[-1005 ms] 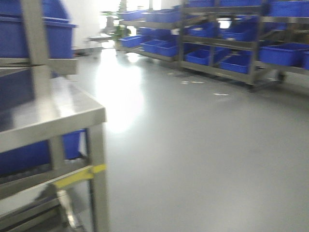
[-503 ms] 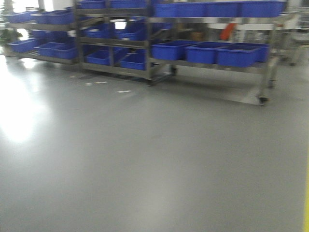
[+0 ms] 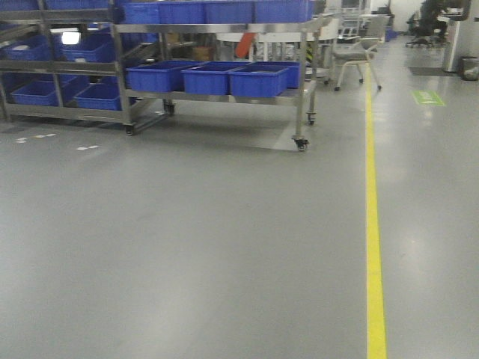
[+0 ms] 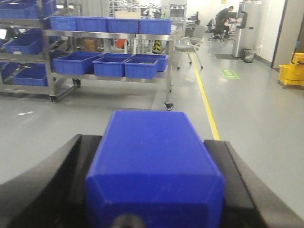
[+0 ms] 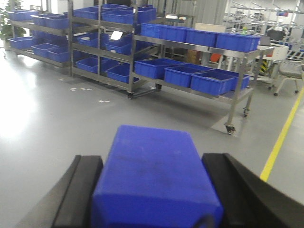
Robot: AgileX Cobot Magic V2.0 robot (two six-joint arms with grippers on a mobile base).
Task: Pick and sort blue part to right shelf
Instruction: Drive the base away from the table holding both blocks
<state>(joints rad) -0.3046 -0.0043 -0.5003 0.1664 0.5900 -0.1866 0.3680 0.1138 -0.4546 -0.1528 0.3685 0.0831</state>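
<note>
Floor mostly, that's what we get from the front-facing camera: grey floor [image 3: 187,247] with a yellow line [image 3: 373,224] running down the right side. Across it stands the right shelf [image 3: 217,28], a steel rack on casters. It has three blue crates [image 3: 258,81] side by side on its lower level and more of them along the top. Left of it sits another rack [image 3: 67,112] stuffed with the same kind of crates. A chair [image 3: 353,51] is parked behind the right shelf, and a green marking [image 3: 427,97] is on the floor past the line.

For the arms we go by the wrist cameras. Left tool [image 4: 148,142] is clenched on a blue part [image 4: 154,175], with black fingers [image 4: 61,175] pressed against both flanks and the block filling the whole gap between them. Right tool [image 5: 151,157] has the same deal going, clamped on a second blue part [image 5: 154,190] with a finger on each side.

So both parts sit in the tools, well apart from the right shelf, with a stretch of open floor in between. The shelf shows in the background of both wrist views. The left wrist view also catches a yellow mop bucket [image 4: 290,76] at the right edge and a person [image 4: 223,14] way in the back.
</note>
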